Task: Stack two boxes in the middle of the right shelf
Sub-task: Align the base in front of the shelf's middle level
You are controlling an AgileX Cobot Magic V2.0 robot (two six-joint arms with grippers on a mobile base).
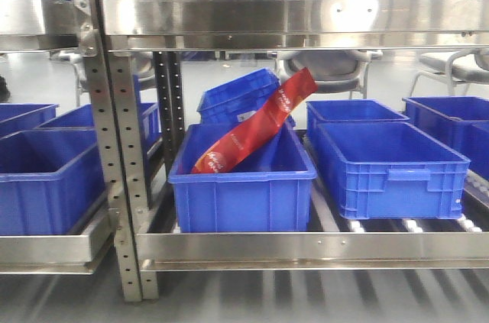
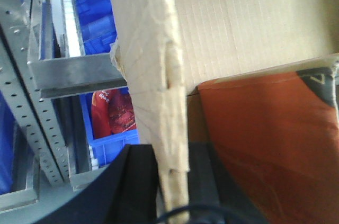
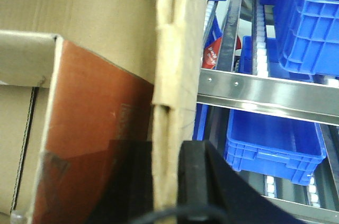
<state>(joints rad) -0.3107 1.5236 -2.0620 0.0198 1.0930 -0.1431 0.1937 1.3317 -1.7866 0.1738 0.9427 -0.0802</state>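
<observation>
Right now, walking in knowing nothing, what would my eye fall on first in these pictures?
Probably the red packet leaning diagonally out of the middle blue bin on the steel shelf in the front view. In both wrist views, a cardboard box fills the frame up close, its wall edge sitting between the black fingers of the left pincer and the right pincer.

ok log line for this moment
left end effector: shut on box wall | right end effector: shut on box wall | shelf: bins, no box yet
</observation>
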